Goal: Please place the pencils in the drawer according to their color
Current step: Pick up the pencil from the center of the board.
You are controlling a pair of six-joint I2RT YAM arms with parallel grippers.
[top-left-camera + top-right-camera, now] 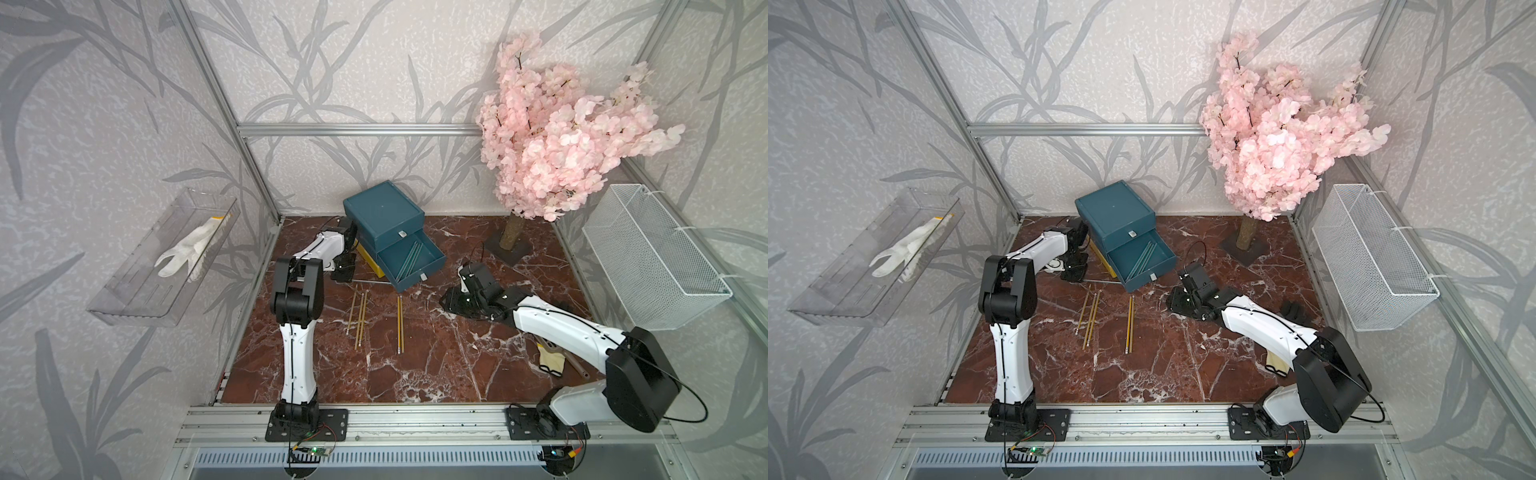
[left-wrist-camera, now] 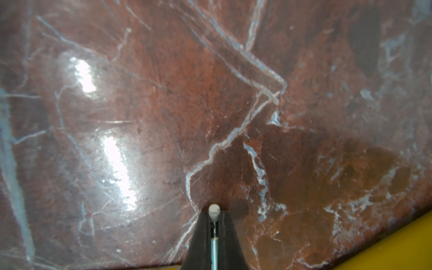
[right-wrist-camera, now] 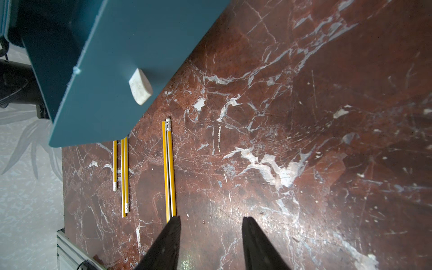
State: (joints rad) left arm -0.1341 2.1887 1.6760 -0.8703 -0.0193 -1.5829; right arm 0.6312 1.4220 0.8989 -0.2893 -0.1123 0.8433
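The drawer (image 1: 382, 208) is a teal box at the back of the table, seen in both top views. Its middle tier (image 1: 432, 266) is pulled out, with teal pencils (image 1: 409, 255) lying in it. A yellow tier (image 1: 370, 259) shows at the bottom. My left gripper (image 1: 344, 274) hangs low beside the box's left side. It is shut on a teal pencil (image 2: 214, 250) whose pale tip (image 2: 214, 209) pokes past the fingers. Yellow pencils lie on the table as three (image 1: 359, 316) and two (image 1: 400, 324). My right gripper (image 3: 211, 219) stands open and empty just right of the pair.
A pink blossom tree (image 1: 552, 137) stands on a dark base (image 1: 507, 247) at the back right. A white wire basket (image 1: 652, 257) hangs on the right wall. A clear tray (image 1: 137, 299) holding a white glove hangs on the left wall. A pale cloth (image 1: 548, 361) lies under the right arm.
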